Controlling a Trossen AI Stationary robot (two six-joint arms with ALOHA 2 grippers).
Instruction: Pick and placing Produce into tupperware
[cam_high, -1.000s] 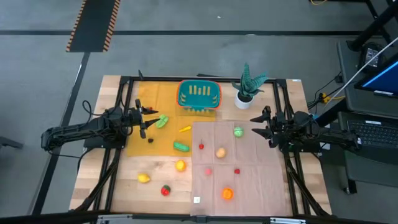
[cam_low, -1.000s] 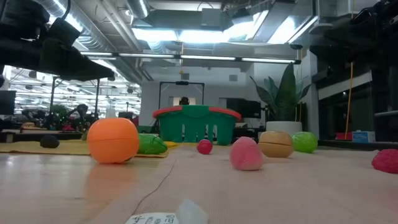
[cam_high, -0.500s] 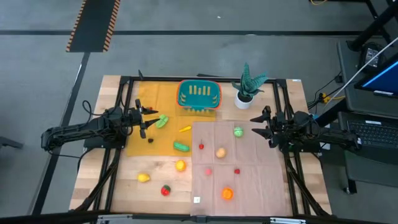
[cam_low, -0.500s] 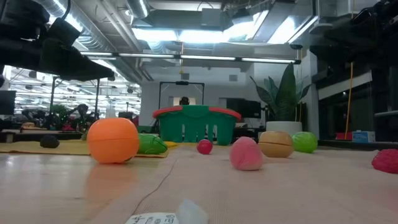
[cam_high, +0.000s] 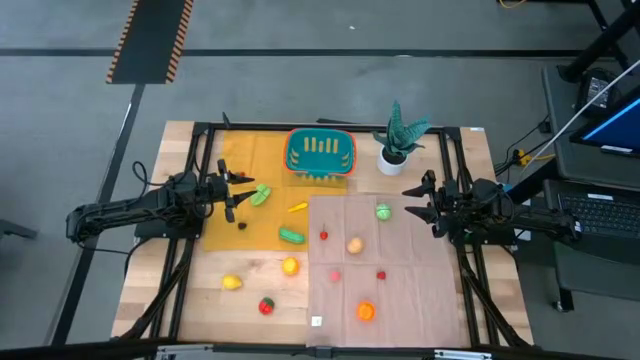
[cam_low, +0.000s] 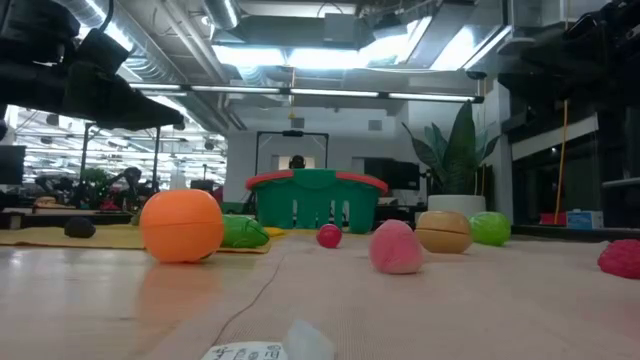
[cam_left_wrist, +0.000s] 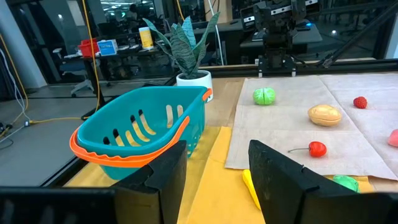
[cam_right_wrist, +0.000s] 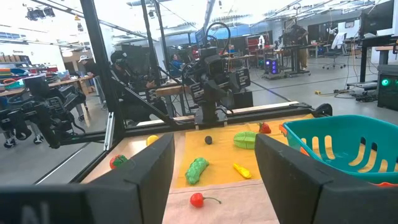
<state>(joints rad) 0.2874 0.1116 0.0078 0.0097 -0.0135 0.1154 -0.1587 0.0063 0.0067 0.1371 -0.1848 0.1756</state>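
Your left hand (cam_high: 236, 194) hovers over the yellow mat (cam_high: 225, 225) at the left of the desk (cam_high: 180, 290), fingers parted with nothing between them. A green leafy piece (cam_high: 260, 195) lies just beside its tips, and a small dark piece (cam_high: 241, 224) sits near it on the mat. Your right hand (cam_high: 420, 199) waits at the right edge of the pale cloth (cam_high: 400, 290), fingers spread and grasping nothing.

You can see the teal tupperware (cam_high: 320, 154) with its orange rim at the back of the desk, between the two arms, next to the potted plant (cam_high: 398, 135). Nothing lies in it.

You have the produce scattered in front of it. On the mat lie a yellow pepper (cam_high: 297, 207) and a green cucumber (cam_high: 291, 236). On bare wood sit a yellow-orange fruit (cam_high: 290, 266), a lemon (cam_high: 231, 285) and a red and green piece (cam_high: 267, 306). On the cloth sit a green round piece (cam_high: 383, 211), a cherry (cam_high: 324, 235), a tan piece (cam_high: 354, 244), a pink piece (cam_high: 334, 275), a strawberry (cam_high: 381, 275) and an orange (cam_high: 365, 311).
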